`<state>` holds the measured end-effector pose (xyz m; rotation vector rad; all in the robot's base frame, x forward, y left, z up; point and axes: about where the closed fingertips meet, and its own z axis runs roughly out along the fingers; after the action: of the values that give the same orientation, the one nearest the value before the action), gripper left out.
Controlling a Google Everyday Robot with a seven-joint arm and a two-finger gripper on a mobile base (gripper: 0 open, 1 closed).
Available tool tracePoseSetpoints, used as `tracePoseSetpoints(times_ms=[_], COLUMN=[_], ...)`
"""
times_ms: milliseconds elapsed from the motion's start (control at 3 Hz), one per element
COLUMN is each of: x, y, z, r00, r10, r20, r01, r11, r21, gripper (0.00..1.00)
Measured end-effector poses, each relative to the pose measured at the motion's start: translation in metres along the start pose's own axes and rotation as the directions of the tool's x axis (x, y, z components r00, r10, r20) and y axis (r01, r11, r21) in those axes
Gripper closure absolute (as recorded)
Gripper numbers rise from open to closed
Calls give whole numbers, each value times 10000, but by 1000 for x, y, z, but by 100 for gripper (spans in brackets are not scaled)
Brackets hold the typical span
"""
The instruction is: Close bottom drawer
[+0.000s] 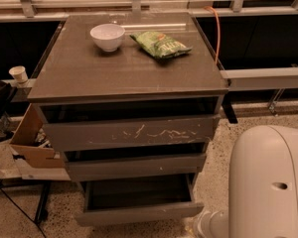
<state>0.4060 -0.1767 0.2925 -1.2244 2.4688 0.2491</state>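
Observation:
The grey cabinet [129, 73] has three drawers. The bottom drawer [139, 213] is pulled out and its inside looks empty. The middle drawer [134, 166] and the top drawer [129, 133] stick out slightly. My white arm [268, 182] fills the lower right. My gripper [202, 224] is at the arm's end, low at the frame's bottom edge, just right of the bottom drawer's front right corner. Most of it is hidden.
A white bowl [108, 36] and a green chip bag [160, 43] lie on the cabinet top. A cardboard box [32, 140] stands at the cabinet's left. A paper cup [19, 74] is at far left. An orange cable [216, 29] hangs behind. A speckled floor [218, 148] lies to the right.

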Motion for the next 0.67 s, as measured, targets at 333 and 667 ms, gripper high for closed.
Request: tracePoseSetpoints(times_ms=[333,667], x=[0,9], y=[0,3], z=[0,16], r00=[10000,9994], r10=[0,241], r20=[0,248], r01=[0,-242], r11=[10000,9997], r21=[0,41], gripper=[100,100])
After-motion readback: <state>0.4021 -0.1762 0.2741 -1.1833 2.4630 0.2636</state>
